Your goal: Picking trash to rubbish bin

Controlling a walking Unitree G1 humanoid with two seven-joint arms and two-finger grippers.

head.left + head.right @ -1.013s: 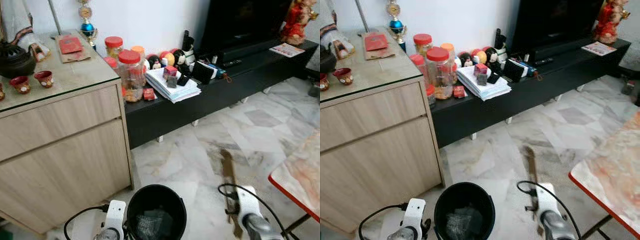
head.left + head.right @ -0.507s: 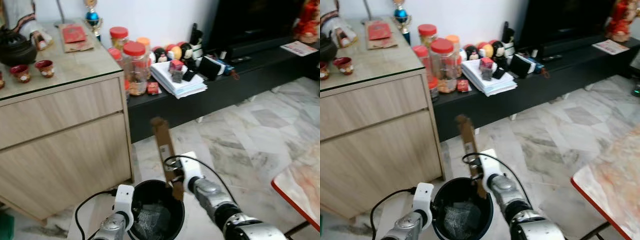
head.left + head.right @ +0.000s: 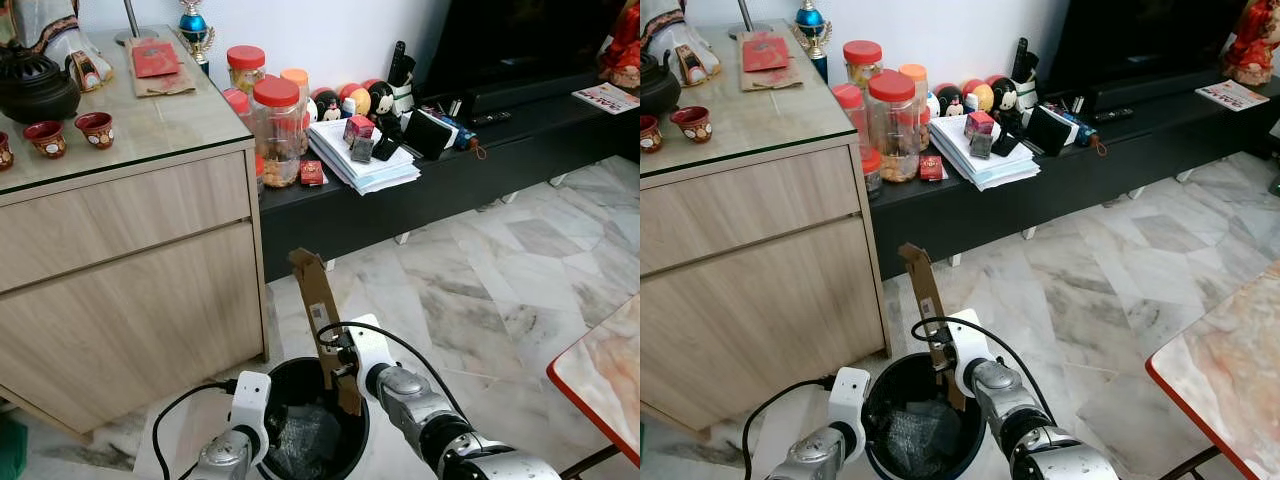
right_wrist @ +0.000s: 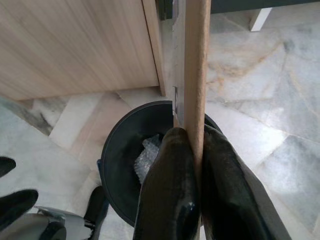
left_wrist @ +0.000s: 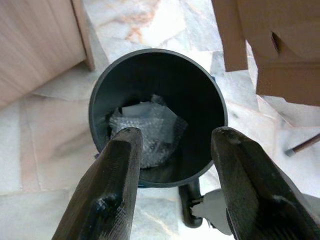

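The right gripper (image 4: 194, 150) is pinching cardboard (image 3: 325, 320) over the bin (image 5: 155, 115); cabinet (image 3: 130, 280) at ten o'clock; left gripper (image 5: 172, 155) is spread.

Even, bright indoor light, soft shadows, sharp eye views — wrist views blurred up close, mild glare on marble floor (image 3: 520, 290)

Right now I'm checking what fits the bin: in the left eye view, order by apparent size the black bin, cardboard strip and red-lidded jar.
1. black bin
2. cardboard strip
3. red-lidded jar, though it stands farther from the camera, so unsure.
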